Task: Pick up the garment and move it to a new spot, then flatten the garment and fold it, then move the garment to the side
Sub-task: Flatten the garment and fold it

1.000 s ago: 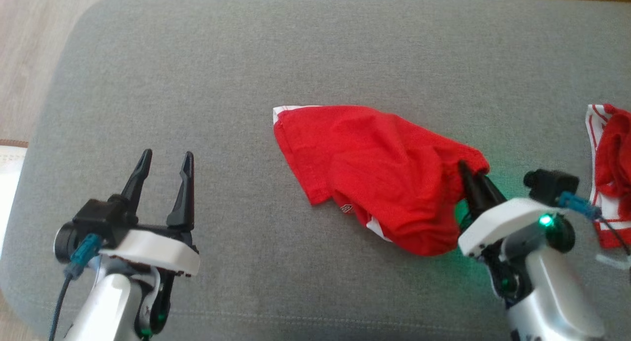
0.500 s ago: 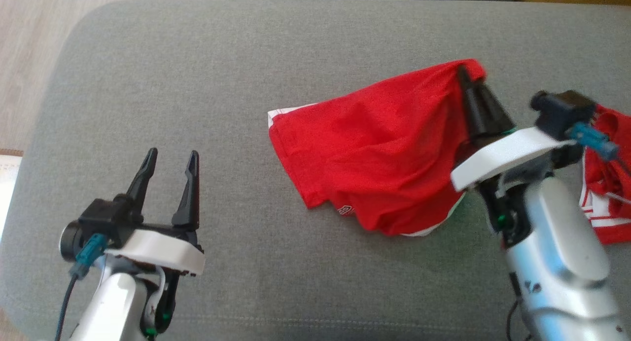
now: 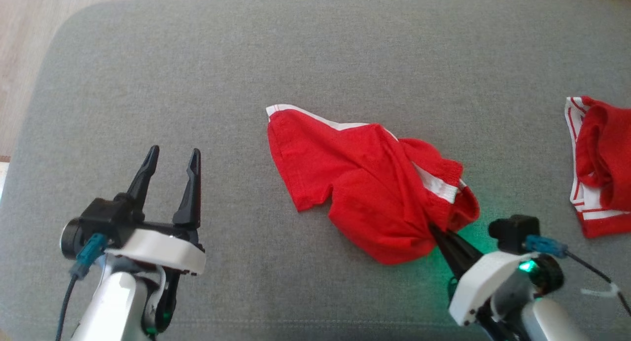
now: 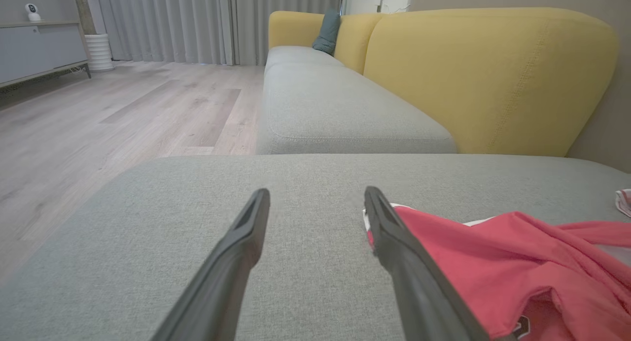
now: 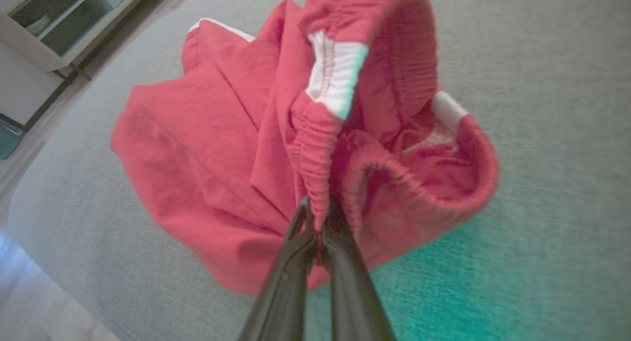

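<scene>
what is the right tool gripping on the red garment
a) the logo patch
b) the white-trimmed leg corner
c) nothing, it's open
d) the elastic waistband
d: the right wrist view shows the right tool shut on the gathered waistband of the garment.

Grey cushion [image 3: 315, 50] (red-white cloth [image 3: 596, 163] at right)

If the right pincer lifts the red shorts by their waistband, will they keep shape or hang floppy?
Probably floppy: the red shorts lie crumpled in soft folds. Likely light, since the right pincer grips only a thin pinch of elastic waistband.
</scene>
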`<state>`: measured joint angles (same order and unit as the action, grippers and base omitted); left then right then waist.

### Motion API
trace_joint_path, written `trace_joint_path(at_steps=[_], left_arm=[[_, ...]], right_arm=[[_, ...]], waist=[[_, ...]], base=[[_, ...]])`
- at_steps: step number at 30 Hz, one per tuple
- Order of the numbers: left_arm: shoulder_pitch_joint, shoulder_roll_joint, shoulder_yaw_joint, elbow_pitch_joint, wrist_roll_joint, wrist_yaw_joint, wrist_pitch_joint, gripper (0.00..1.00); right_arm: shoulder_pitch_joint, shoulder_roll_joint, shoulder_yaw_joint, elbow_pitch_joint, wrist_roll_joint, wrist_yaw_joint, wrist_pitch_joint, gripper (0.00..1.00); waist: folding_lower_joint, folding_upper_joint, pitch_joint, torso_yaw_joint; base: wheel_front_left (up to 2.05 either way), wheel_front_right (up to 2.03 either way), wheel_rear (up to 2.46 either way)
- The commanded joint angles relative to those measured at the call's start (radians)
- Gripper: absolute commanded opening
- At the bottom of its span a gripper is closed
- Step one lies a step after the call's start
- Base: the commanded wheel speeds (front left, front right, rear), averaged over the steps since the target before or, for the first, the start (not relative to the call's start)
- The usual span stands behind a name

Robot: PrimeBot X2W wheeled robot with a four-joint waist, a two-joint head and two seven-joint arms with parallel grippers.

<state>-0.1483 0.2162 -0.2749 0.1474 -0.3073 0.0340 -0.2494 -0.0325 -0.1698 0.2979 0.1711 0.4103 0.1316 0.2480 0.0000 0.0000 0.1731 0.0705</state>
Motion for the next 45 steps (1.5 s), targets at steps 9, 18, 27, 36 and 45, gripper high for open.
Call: trace_joint_path(at_steps=[9, 18, 27, 36, 45], left_arm=[[-0.02, 0.003, 0.054, -0.014, 0.021, -0.008, -0.012, 1.0], [0.02, 0.003, 0.069, -0.013, 0.025, 0.005, -0.012, 1.0], [0.051, 0.01, 0.072, -0.021, 0.027, 0.021, -0.011, 1.0], [0.059, 0.019, 0.066, -0.037, 0.025, 0.03, 0.004, 1.0], [0.052, 0.024, 0.058, -0.046, 0.023, 0.036, 0.01, 1.0]], right_arm=[[0.076, 0.055, -0.116, -0.072, -0.063, -0.001, -0.042, 1.0], [0.084, 0.095, -0.194, -0.192, -0.139, -0.001, -0.144, 1.0], [0.051, 0.107, -0.265, -0.292, -0.221, -0.001, -0.193, 1.0], [0.056, 0.114, -0.295, -0.305, -0.243, -0.001, -0.19, 1.0], [0.056, 0.118, -0.295, -0.305, -0.242, -0.001, -0.182, 1.0]], waist=[[0.0, 0.0, -0.034, 0.001], [0.0, 0.0, -0.076, -0.012], [0.0, 0.0, -0.106, -0.023], [0.0, 0.0, -0.109, -0.025], [0.0, 0.0, -0.101, -0.025]], base=[[0.0, 0.0, 0.0], [0.0, 0.0, 0.0], [0.0, 0.0, 0.0], [0.0, 0.0, 0.0], [0.0, 0.0, 0.0]])
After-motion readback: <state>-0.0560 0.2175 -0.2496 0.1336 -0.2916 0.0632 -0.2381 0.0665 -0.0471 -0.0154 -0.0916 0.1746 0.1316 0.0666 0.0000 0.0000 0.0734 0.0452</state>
